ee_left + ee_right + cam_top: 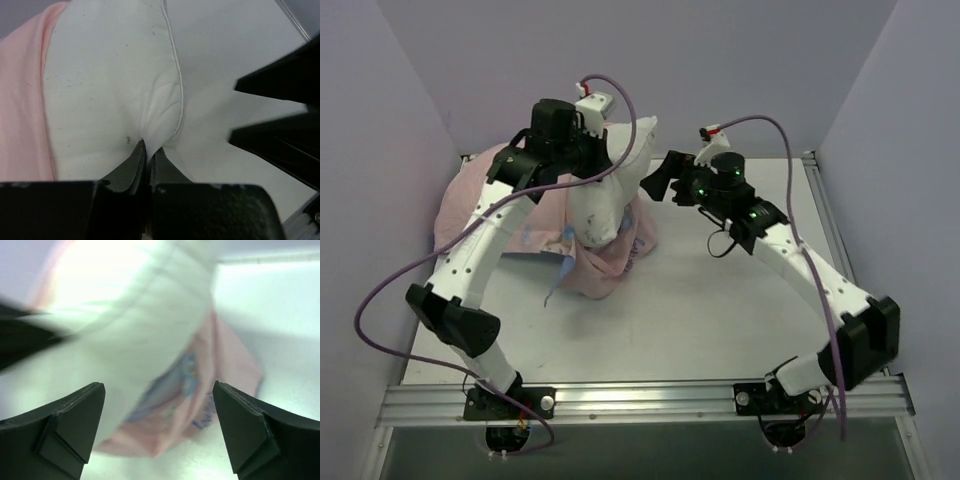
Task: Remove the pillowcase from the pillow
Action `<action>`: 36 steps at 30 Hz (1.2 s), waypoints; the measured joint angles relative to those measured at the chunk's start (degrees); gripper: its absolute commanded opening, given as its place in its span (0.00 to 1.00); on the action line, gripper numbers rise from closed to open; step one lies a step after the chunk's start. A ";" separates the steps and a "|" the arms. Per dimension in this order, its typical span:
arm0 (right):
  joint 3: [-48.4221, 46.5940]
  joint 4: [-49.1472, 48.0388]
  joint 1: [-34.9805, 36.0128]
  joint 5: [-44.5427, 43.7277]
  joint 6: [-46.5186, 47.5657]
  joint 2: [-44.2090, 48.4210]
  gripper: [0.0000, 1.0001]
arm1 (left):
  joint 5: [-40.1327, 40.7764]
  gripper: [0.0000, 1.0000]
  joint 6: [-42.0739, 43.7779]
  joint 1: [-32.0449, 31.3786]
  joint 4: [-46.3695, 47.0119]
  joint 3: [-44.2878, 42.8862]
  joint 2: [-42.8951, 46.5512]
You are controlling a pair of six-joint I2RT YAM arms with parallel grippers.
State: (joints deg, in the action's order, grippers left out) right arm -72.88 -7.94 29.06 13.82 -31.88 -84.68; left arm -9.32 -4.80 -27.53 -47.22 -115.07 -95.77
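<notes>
White fabric is what the left gripper point(146, 147) has hold of: its two fingers are pressed together on a pinched fold of the pillow point(603, 200), right beside the piped seam, as the left wrist view shows plainly. From above, the pillow stands up off the table point(720, 310) at the far middle of the scene, lifted by that pinch near its far end. Its lower end hangs bare in front of the pillowcase point(610, 268). That cover sits bunched behind the pillow's near end, pink reverse side out with a bit of blue print showing. More pink cloth spreads away to the left under the left arm.

Over on the right, the right gripper point(159, 385) hangs just beside the pillow's right side with its jaws spread wide and nothing between them. Its wrist view is blurred, but the white cushion fills the left of that view. The pink-and-blue cloth shows beyond the gap between the fingers. Those same black fingers also appear at the right edge of the left wrist view, apart from the pillow.
</notes>
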 measured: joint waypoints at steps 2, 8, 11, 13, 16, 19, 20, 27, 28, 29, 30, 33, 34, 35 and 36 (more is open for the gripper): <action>0.02 1.55 1.18 -1.31 1.88 6.47 1.00 | 0.72 0.02 -0.11 -1.03 1.05 -1.09 -3.74; 0.81 1.27 10.71 -3.65 1.90 12.50 1.00 | 1.62 0.02 -0.61 -2.80 1.40 -2.43 -8.96; 0.79 2.05 12.92 -5.22 1.51 8.48 1.00 | 2.12 0.02 -0.72 -2.86 1.25 -3.21 -8.94; 0.81 3.15 12.87 -6.54 1.49 5.53 1.00 | 2.73 0.02 -0.76 -2.80 1.31 -3.78 -8.81; 0.92 3.85 12.87 -6.99 1.49 2.69 1.00 | 3.26 0.02 -0.74 -2.75 1.33 -3.93 -8.35; 0.81 2.71 12.96 -6.43 1.40 1.03 1.00 | 3.34 0.02 -0.76 -2.75 1.31 -3.93 -8.22; 0.68 2.10 13.00 -5.97 1.27 0.39 1.00 | 3.43 0.02 -0.79 -2.75 1.29 -3.93 -8.22; 0.35 -3.30 13.05 -2.80 -0.50 -4.13 1.00 | 4.63 0.02 -0.66 -2.89 1.20 -3.93 -8.20; -0.15 -3.96 13.05 -2.36 -0.72 -5.14 1.00 | 4.76 0.02 -0.59 -2.89 1.14 -3.93 -8.20; -0.68 -4.55 13.03 -1.95 -0.92 -6.10 1.00 | 4.98 0.02 -0.52 -2.86 1.11 -3.93 -8.20; -1.20 -5.14 13.03 -1.55 -1.05 -7.10 1.00 | 5.31 0.02 -0.50 -2.86 1.11 -3.93 -8.20; -2.60 -7.82 13.00 0.13 -1.29 -10.23 0.90 | 6.56 0.02 -0.11 -2.80 0.74 -3.93 -8.20; -2.93 -8.81 12.96 0.70 -1.29 -10.99 0.69 | 6.91 0.02 0.00 -2.58 0.68 -3.93 -8.20; -3.43 -9.79 12.94 1.42 -1.05 -11.87 0.50 | 7.21 0.02 0.07 -2.25 0.68 -3.93 -8.22; -3.96 -10.93 12.92 2.36 -1.20 -12.81 0.31 | 7.54 0.02 0.22 -2.01 0.70 -3.93 -8.22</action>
State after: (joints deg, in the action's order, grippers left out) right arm -76.84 -18.87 41.98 16.19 -33.08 -97.49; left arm -1.78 -4.58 -29.54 -46.52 -119.00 -103.98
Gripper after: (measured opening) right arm 0.602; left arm 0.061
